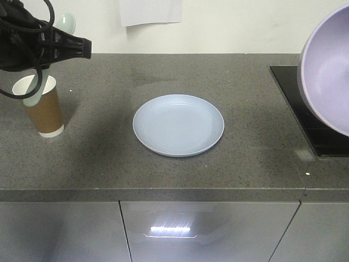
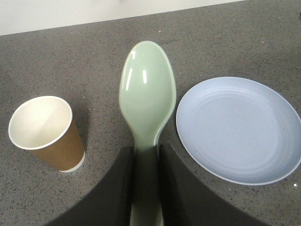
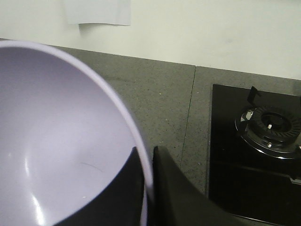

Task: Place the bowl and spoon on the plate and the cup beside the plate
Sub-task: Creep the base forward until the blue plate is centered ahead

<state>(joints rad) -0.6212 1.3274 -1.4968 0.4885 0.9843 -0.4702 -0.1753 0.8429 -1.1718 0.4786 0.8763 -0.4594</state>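
The plate (image 1: 178,125) lies flat and bare in the middle of the counter (image 1: 109,164). The cup (image 1: 44,112) stands upright to its left, well apart from it, with nothing inside. The spoon (image 2: 147,94) is off the counter, between cup and plate in the left wrist view. Its handle is pinched in the left gripper (image 2: 146,157), whose jaws are closed tight on it, and the scoop sticks out ahead of the fingers. The bowl (image 3: 56,141) is held up at the right, tipped on edge above the hob (image 1: 311,131), its hollow turned toward the exterior camera. The right gripper (image 3: 149,162) clamps the bowl's rim, one finger inside and one outside, closed down to the thin wall. A burner (image 3: 270,125) sits on the hob
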